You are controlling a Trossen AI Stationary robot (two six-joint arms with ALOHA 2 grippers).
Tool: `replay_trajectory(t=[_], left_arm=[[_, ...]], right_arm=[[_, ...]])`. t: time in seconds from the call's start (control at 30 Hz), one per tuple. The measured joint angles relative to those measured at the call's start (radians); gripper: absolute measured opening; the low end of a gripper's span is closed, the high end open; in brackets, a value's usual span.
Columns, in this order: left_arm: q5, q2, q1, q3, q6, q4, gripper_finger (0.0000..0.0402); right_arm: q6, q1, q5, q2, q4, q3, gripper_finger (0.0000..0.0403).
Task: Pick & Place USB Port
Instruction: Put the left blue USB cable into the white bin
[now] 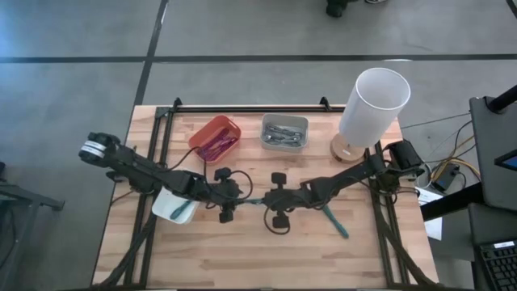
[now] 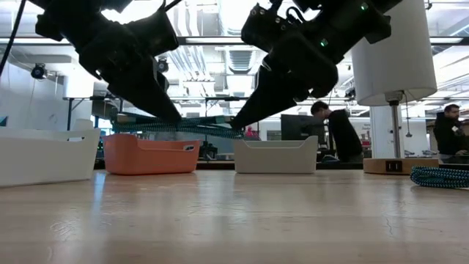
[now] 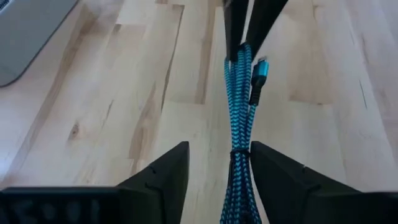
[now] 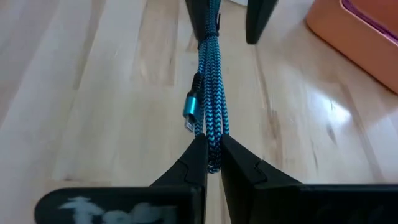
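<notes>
- I am in the middle of a hand-over: the teal braided USB cable (image 1: 252, 201), folded into a bundle, hangs in the air between my two grippers, above the middle of the wooden table (image 1: 266, 259).
- My right gripper (image 4: 212, 157) is clamped on one end of the bundle; its fingers are pressed together on the braid in my right wrist view.
- My left gripper (image 3: 217, 167) has its jaws standing apart around the other end. The braid runs between the fingers, and I cannot tell whether it brushes one of them.
- A metal plug (image 4: 192, 111) of the cable sticks out at the side of the bundle, between my two grippers.
- From the low view the cable (image 2: 179, 125) is stretched nearly level, well clear of the table top.
- I judge that the weight now rests with the right gripper alone, so this is the taking half of the pass.
- Relative to the cable, the white bin (image 1: 174, 205) lies just to my left arm's side, the orange bin (image 1: 215, 137) and the grey bin (image 1: 284, 132) sit beyond it, towards the far edge.
- Next I should close the left gripper on the bundle without snagging the loops.
- Then the left arm must carry the cable to its bin; which bin is meant I cannot tell from here.
- A second teal cable (image 1: 334, 220) lies on the table near my right arm.
</notes>
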Motion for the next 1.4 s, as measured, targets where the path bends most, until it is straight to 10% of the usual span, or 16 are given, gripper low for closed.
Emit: replay_trajectory(t=[0.37,0.97,1.4], left_arm=[[0.094,0.02,0.0,-0.006,0.004,-0.007,0.0179],[0.103,0.022,0.003,-0.006,0.006,-0.007,0.0015],[0.103,0.022,0.003,-0.006,-0.05,-0.114,0.0016]], right_arm=[[-0.008,-0.004,-0.002,0.0,0.001,0.014,0.0023],[-0.026,-0.006,-0.003,0.0,0.001,0.012,0.0086],[0.052,-0.006,-0.004,0.0,-0.089,0.011,0.0152]])
